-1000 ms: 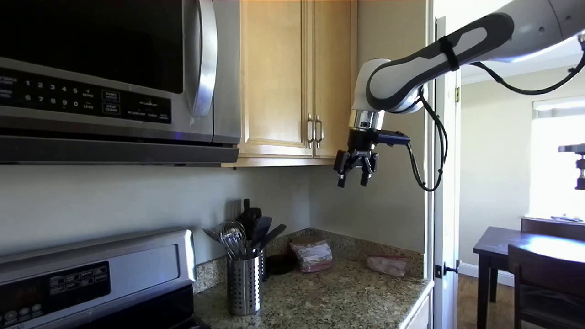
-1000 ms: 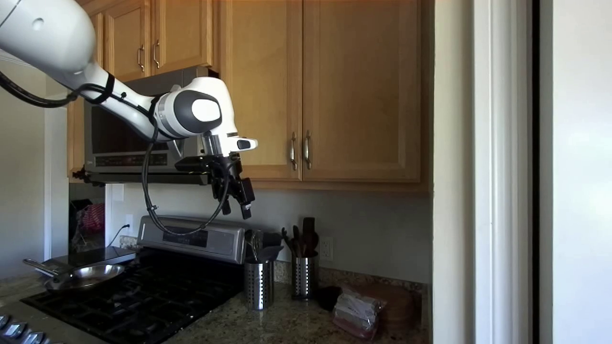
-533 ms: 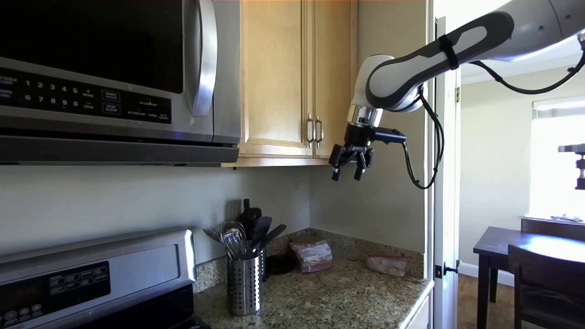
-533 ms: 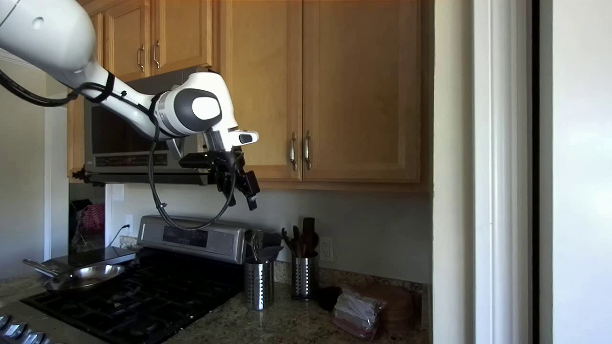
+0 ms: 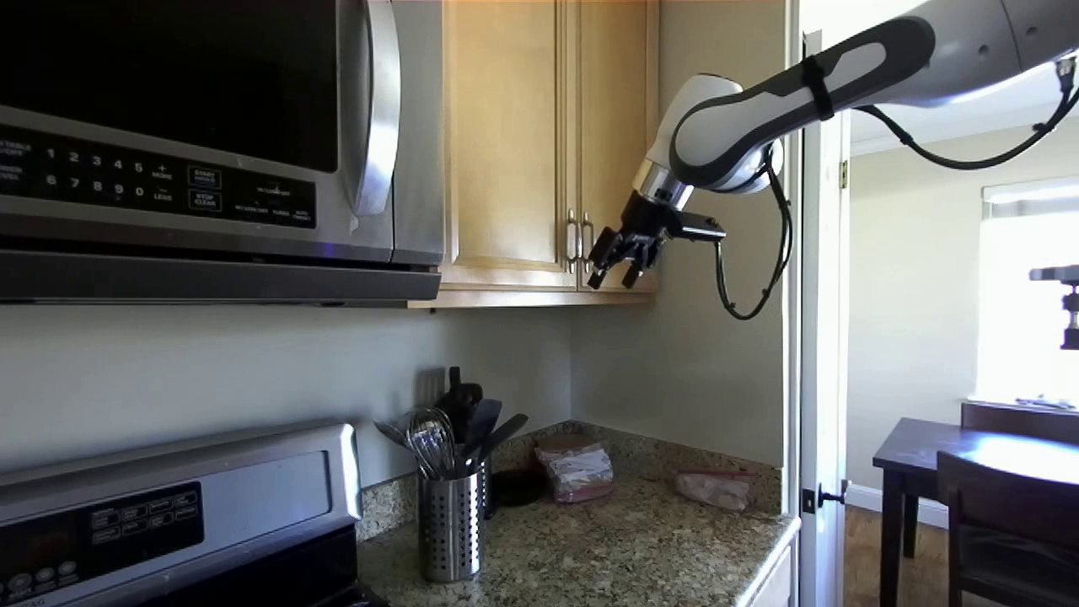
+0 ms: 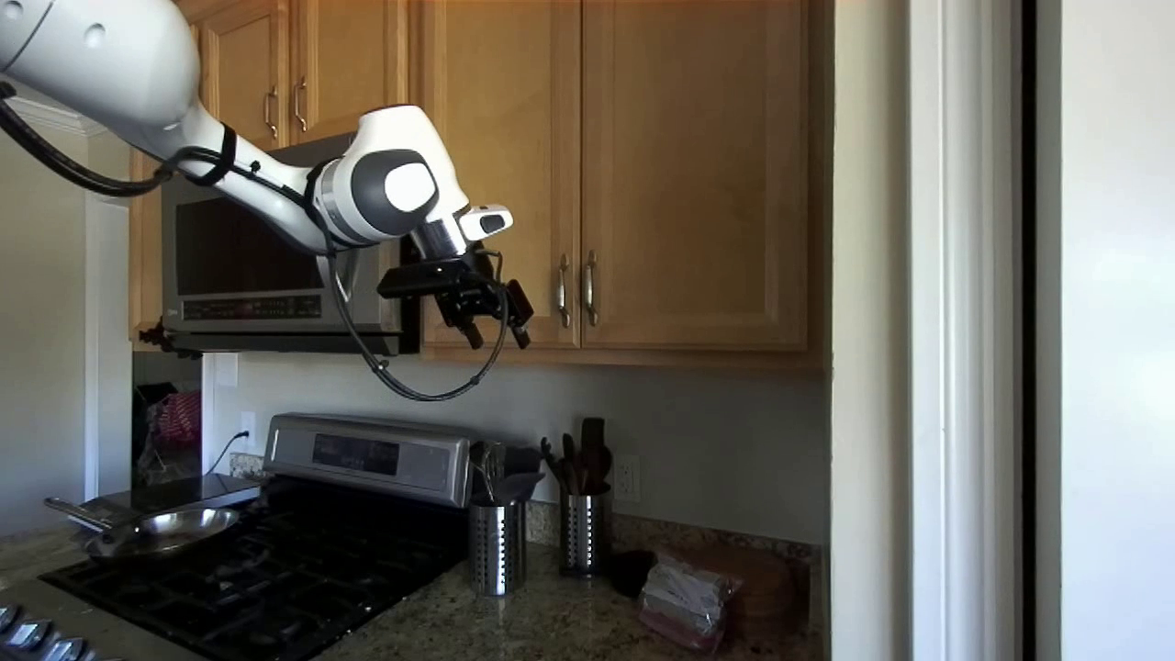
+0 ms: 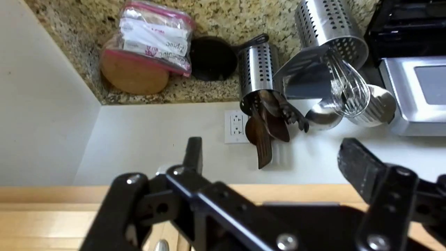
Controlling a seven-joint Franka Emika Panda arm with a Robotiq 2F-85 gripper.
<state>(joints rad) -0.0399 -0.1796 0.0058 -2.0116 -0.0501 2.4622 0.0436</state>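
Wrist view, from the outlet (image 7: 236,127) | up-left, the bag (image 7: 153,40), its small print too blurred for you to read, hides part of a tan disc (image 7: 134,81) | right, your view crops the stove (image 7: 418,83) | below, it crops your gripper (image 7: 273,153)

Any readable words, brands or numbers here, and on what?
"1 2 3 4 5": black keypad strip of the steel microwave
"6 7 8 9 0": same strip
"+ MORE": same strip
"– LESS": same strip
"START": same strip
"STOP CLEAR": same strip
"Ziploc", upside down: clear pink-edged plastic bag
Too blurred or cut off: other strip labels; lettering on the silver stove backguard
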